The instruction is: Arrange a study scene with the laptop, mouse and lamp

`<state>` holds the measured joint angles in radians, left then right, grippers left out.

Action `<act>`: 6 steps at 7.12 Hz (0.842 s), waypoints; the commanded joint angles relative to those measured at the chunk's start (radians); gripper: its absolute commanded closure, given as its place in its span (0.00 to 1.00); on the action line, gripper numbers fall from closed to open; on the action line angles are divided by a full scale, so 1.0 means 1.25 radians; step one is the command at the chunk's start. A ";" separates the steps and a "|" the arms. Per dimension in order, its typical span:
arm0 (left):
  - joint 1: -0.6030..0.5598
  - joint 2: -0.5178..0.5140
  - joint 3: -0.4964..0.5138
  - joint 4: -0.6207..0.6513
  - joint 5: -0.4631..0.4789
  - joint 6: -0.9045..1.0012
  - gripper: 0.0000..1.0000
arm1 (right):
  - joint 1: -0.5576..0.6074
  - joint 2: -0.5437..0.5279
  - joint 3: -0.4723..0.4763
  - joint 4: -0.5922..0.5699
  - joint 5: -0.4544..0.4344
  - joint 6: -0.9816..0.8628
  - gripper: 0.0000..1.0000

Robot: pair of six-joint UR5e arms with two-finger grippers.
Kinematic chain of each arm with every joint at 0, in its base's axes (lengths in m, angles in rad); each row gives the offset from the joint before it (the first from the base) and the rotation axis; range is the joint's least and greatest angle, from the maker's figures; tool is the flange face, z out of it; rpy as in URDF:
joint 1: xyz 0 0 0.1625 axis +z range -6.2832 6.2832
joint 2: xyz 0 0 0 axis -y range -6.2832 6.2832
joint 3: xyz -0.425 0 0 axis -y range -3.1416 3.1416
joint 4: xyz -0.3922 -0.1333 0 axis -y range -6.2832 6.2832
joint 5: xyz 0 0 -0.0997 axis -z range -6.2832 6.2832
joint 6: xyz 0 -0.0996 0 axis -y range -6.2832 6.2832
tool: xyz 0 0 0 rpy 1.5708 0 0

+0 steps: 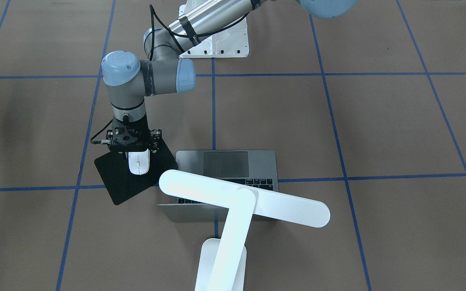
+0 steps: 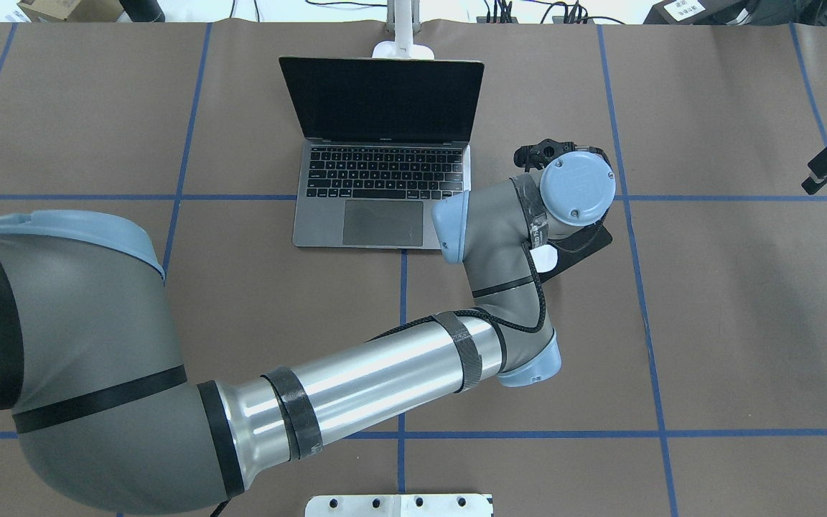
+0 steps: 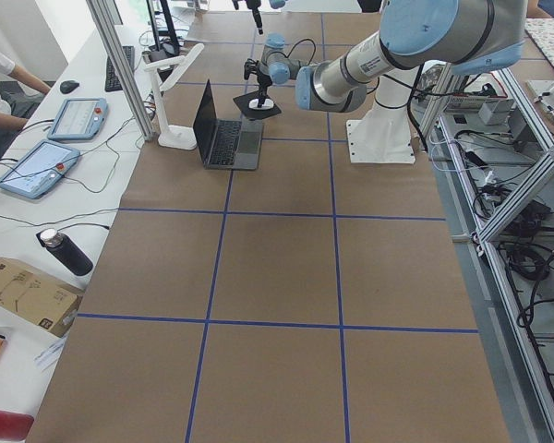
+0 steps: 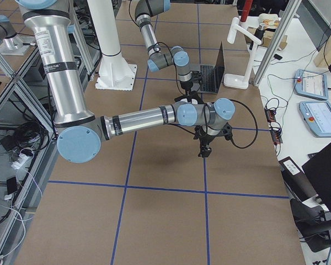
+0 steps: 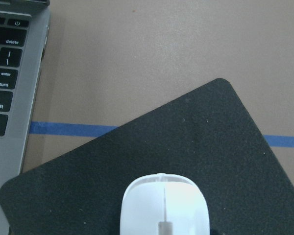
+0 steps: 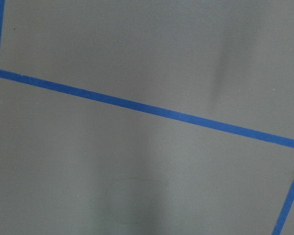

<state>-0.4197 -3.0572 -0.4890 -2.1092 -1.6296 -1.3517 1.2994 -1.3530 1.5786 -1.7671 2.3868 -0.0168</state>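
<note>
The open grey laptop (image 1: 225, 163) (image 2: 385, 172) stands mid-table, screen up. The white lamp (image 1: 281, 206) (image 2: 403, 36) stands behind it, with its bar head behind the screen. The white mouse (image 1: 139, 165) (image 5: 164, 205) lies on a black mat (image 1: 119, 182) (image 5: 210, 137) beside the laptop's right edge. My left gripper (image 1: 138, 155) reaches across and points straight down at the mouse's rear end, with its jaws well open and still opening. My right gripper (image 4: 203, 152) hangs over bare table far off at the right end; I cannot tell whether it is open or shut.
The white bolted pedestal (image 1: 225, 44) (image 2: 399, 505) stands at the robot's side of the table. Blue tape lines cross the brown cover. A side bench carries tablets (image 3: 37, 166) and a dark bottle (image 3: 65, 251). The left forearm (image 2: 356, 391) spans the near table.
</note>
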 commanded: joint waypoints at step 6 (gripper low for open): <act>-0.211 0.454 -0.683 0.250 -0.310 0.195 0.01 | 0.000 0.012 -0.001 0.040 -0.015 0.006 0.02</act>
<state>-0.6093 -2.6975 -1.1107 -1.8563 -1.9197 -1.2202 1.2992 -1.3379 1.5804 -1.7369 2.3750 -0.0102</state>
